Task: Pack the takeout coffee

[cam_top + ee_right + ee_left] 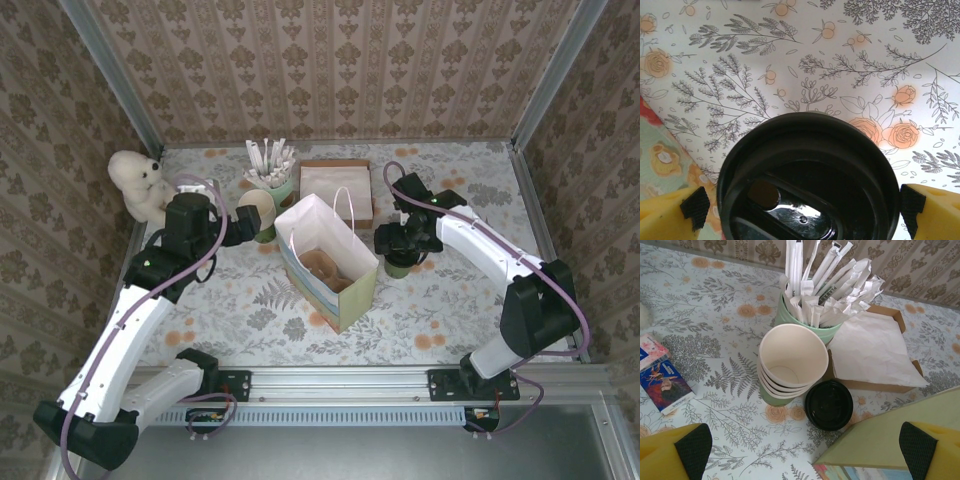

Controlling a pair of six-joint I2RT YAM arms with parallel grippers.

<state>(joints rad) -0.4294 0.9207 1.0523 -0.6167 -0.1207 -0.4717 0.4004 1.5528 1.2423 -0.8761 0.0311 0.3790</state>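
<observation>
Takeout coffee point(398, 266) stands upright, right of centre in the top view, just beside the paper bag point(352, 296); long axis vertical, lid facing up. Right gripper point(804, 207) straddles the lid, jaws wide, grip cannot be told. Left gripper point(805, 446) gapes empty at the lower frame

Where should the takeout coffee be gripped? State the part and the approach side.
Best grip the green wall just under the black lid of the takeout coffee, coming down from above: it stands upright and round, and the right gripper straddles it.
</observation>
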